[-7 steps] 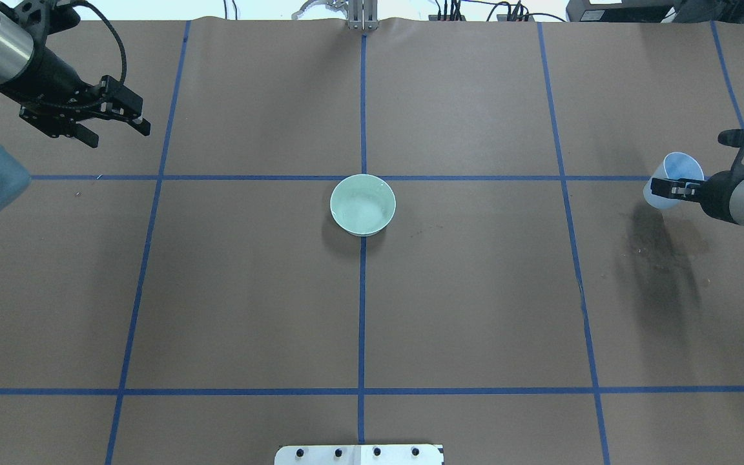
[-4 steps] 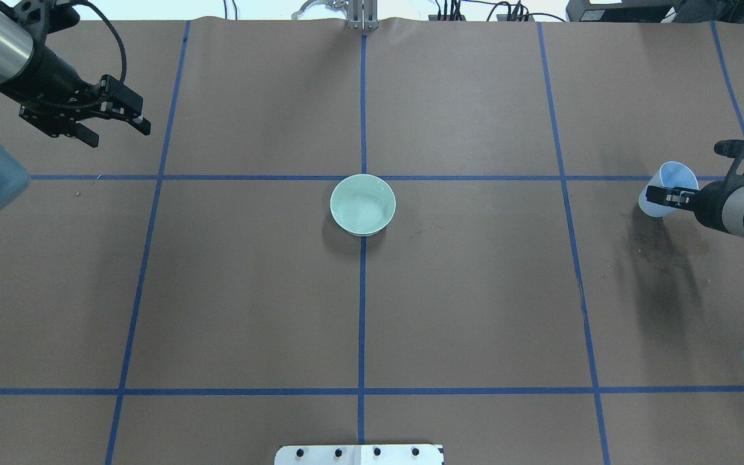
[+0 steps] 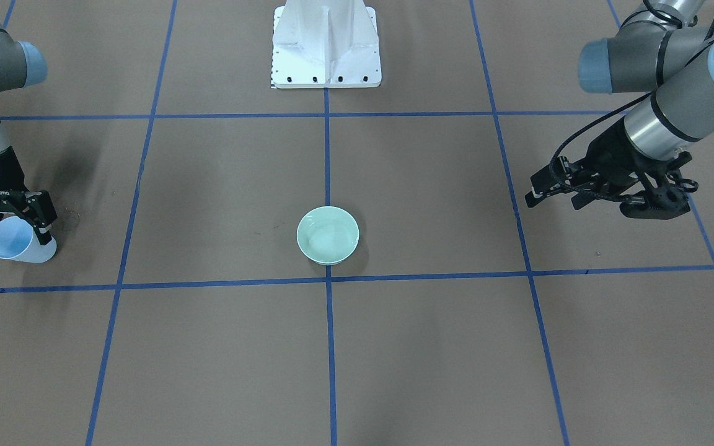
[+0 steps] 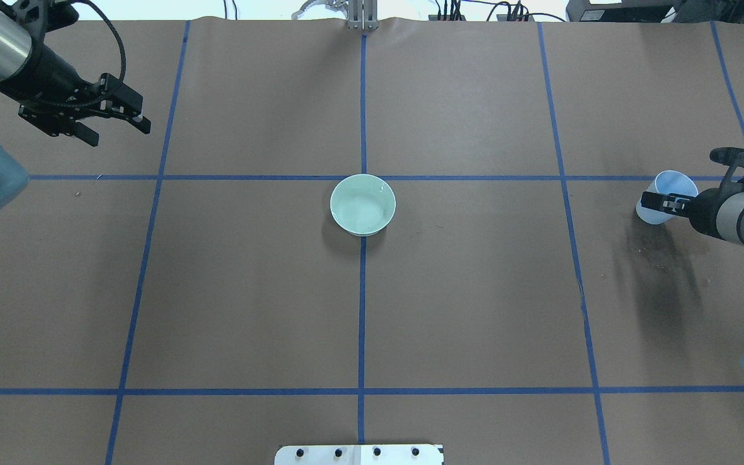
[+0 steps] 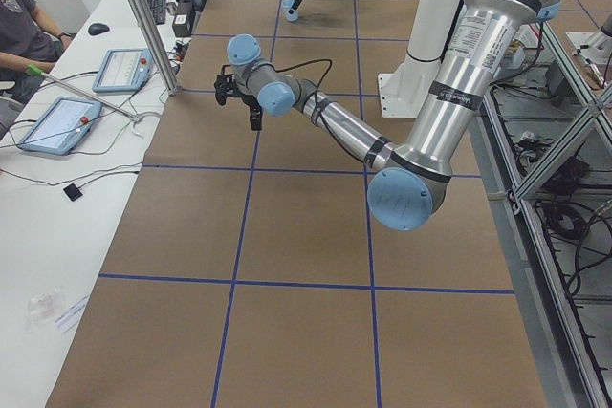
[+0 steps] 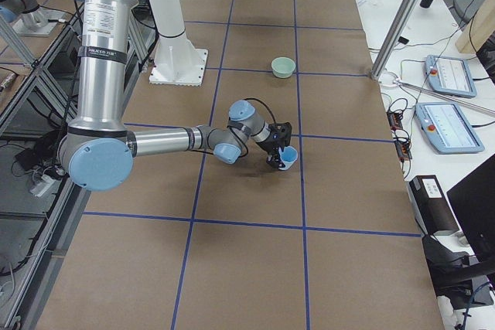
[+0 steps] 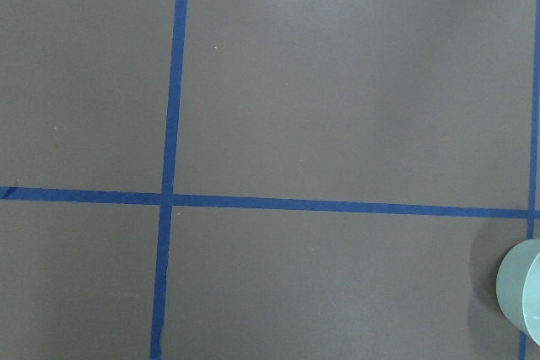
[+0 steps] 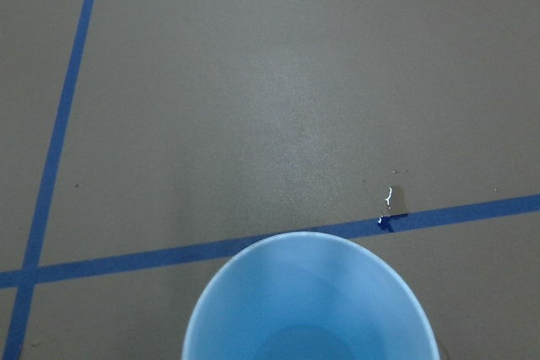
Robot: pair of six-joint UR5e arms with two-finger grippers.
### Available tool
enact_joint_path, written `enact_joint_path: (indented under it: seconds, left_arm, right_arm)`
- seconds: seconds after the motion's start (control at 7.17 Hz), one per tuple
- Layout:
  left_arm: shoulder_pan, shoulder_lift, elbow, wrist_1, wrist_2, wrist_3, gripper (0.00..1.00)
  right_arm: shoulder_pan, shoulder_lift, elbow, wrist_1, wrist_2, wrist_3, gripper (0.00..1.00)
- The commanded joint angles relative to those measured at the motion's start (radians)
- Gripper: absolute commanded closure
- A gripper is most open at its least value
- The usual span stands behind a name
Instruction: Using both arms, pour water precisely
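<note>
right pincer (image 3: 20, 224) releases upright blue cup (image 3: 13, 246), seemingly near-empty, on desk (image 4: 475, 310). left pincer (image 4: 121, 134) wide, empty. bowl (image 4: 363, 205), between pincers, well apart from both, shows water (image 4: 367, 210) sheen. pour likely done; cup set down.

The left arm (image 4: 4, 48) extends over the table's left side, its left gripper (image 4: 120, 129) pointing down, fingers spread with nothing between them. Opposite, the right arm (image 4: 740, 216) angles downward, its right gripper (image 3: 17, 218) opening around an upright pale blue cup (image 3: 13, 244).
</note>
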Motion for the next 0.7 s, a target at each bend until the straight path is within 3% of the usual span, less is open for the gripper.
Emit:
enact_joint_path:
  seconds: [0.0,0.56]
  left_arm:
    - [0.001,0.000,-0.003,0.000,0.001,-0.002,0.00]
    - [0.024,-0.005,-0.003,0.000,0.016,-0.054,0.00]
  right_arm:
    - [-0.001,-0.022,0.012,0.005,0.000,-0.003,0.01]
    - [-0.001,-0.221,0.225,0.034,0.041,-0.014,0.00]
